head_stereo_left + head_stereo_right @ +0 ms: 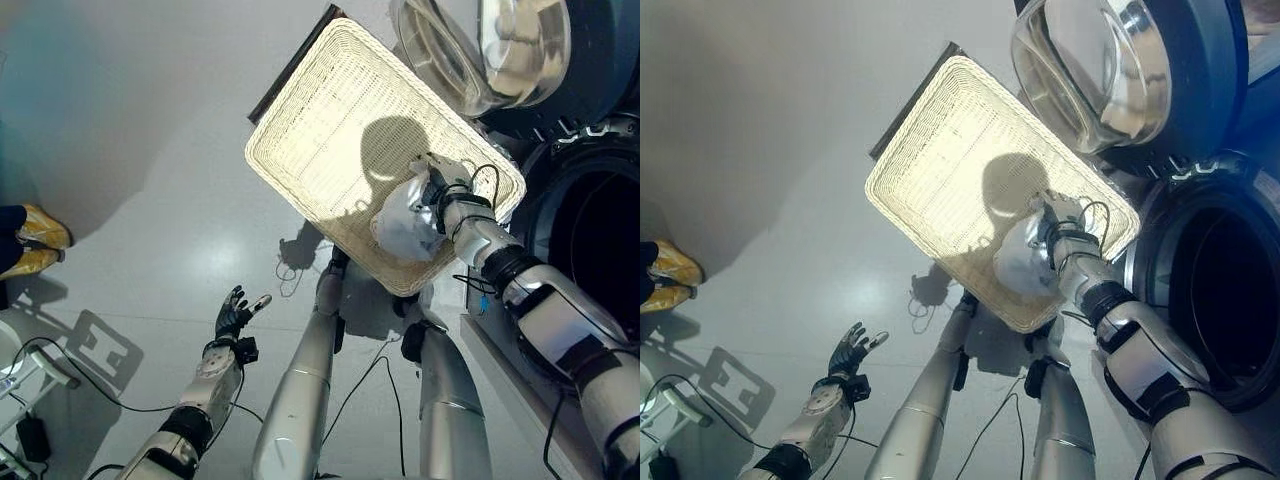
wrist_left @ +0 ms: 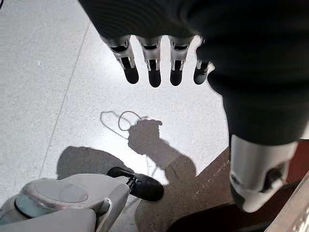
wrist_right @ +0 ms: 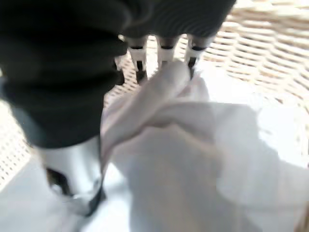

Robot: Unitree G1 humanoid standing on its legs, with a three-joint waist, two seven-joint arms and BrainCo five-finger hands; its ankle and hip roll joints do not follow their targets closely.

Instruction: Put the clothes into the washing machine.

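Note:
A white cloth (image 1: 405, 225) lies bunched at the near right corner of a pale wicker basket (image 1: 330, 120) on a dark stand. My right hand (image 1: 440, 190) reaches into the basket from the right, and its fingers (image 3: 166, 53) are curled into a fold of the cloth (image 3: 193, 159). Just right of the basket stands the washing machine, its dark drum opening (image 1: 600, 240) facing me and its round glass door (image 1: 480, 50) swung open above it. My left hand (image 1: 235, 315) hangs low at the left over the bare floor, fingers (image 2: 154, 72) straight and holding nothing.
A person's yellow shoes (image 1: 35, 240) stand at the far left edge. A white frame (image 1: 20, 370) sits at the lower left corner. Grey floor stretches left of the basket, which rests on a dark stand (image 1: 295, 65).

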